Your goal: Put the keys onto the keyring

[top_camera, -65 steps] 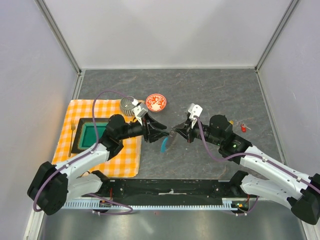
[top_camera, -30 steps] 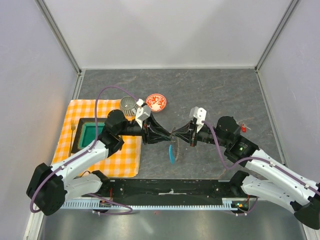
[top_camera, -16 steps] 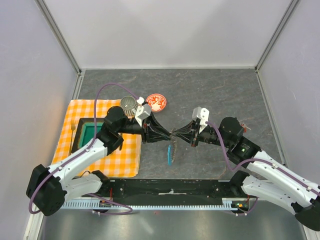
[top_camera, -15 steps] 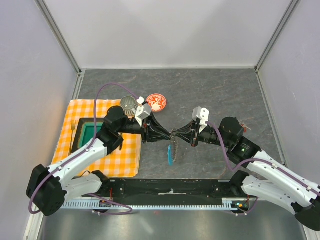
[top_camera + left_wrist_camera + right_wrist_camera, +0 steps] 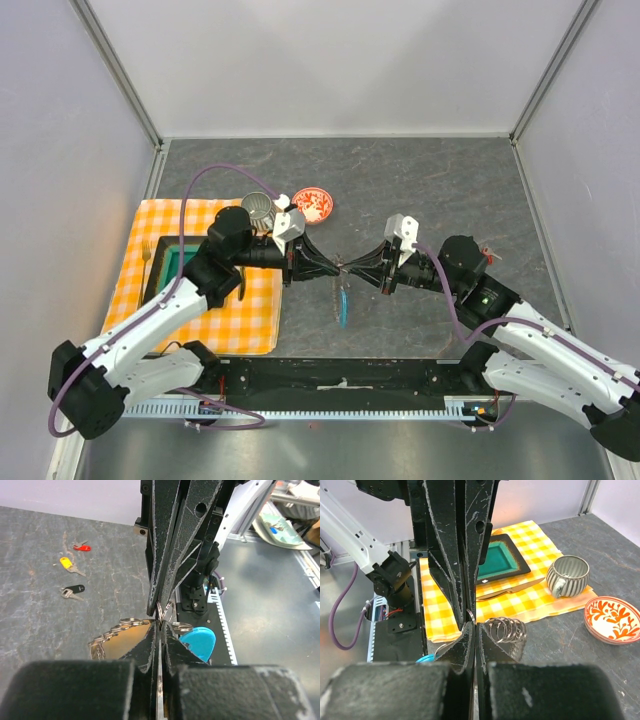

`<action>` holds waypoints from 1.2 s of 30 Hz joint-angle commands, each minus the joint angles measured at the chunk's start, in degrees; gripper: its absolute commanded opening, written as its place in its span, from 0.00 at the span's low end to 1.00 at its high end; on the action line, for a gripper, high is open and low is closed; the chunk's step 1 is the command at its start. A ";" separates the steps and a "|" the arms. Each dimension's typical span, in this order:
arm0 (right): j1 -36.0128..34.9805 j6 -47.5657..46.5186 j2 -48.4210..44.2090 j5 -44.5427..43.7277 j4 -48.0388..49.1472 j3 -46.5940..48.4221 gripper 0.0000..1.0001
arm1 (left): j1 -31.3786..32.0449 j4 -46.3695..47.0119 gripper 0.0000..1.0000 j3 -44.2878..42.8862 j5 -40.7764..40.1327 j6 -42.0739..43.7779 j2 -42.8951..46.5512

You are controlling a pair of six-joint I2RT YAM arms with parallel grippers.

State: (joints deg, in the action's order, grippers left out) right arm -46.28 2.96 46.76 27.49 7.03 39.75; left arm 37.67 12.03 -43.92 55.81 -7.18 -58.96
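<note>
Dark grey mottled table [image 5: 430, 180]. Left side: orange-checked cloth [image 5: 150, 218]. Red patterned bowl [image 5: 313, 205] just past its far corner. Right side: red key [image 5: 82, 547], yellow key [image 5: 67, 564], black key [image 5: 74, 590], loose, near together.

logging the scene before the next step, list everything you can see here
keys: 3, red, yellow and black heads, loose on the table
keyring: 1, grey metal rings with a blue tag, held between the grippers
cloth: 1, orange-and-white check, table's left side
plate: 1, teal with black rim, on the cloth
fork: 1, metal, left of the plate
knife: 1, metal, beside the plate
cup: 1, grey ribbed, cloth's corner
bowl: 1, red-and-white, beside the cup
left gripper: black, shut on the keyring
right gripper: black, shut on the keyring
</note>
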 commanded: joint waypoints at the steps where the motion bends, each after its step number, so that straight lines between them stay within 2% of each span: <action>1: 0.49 -0.50 -0.01 -2.96 -0.17 -0.73 0.04 | 0.39 -11.11 0.02 -5.91 -2.63 9.09 3.32; 4: 0.58 -1.29 0.70 -3.40 -3.41 0.94 0.15 | 0.39 -20.08 0.02 -9.16 -6.58 13.49 2.62; 6: 0.49 -2.52 1.31 -4.72 -6.23 2.61 0.26 | 0.39 -24.40 0.02 -11.62 -9.66 15.43 1.66; 9: 0.49 -5.33 2.54 -6.83 -10.36 4.90 0.34 | 0.47 -31.44 0.02 -14.78 -13.00 18.69 0.16; 20: 0.49 -7.00 5.09 -6.66 -10.89 8.59 0.34 | 0.47 -36.20 0.02 -15.32 -13.97 23.18 -0.98; 28: 0.49 -10.34 9.13 0.62 -11.68 12.28 0.30 | 0.47 -36.38 0.02 -14.97 -10.82 23.62 -1.86; 36: 0.49 -13.33 11.77 5.12 -13.79 13.69 0.29 | 0.47 -36.38 0.02 -14.53 -9.58 23.62 -1.51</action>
State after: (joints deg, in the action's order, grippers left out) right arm -45.89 -7.88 58.00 28.25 -6.52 50.74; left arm 38.22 -25.26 -57.49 43.62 14.46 -60.99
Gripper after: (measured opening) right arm 0.295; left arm 0.022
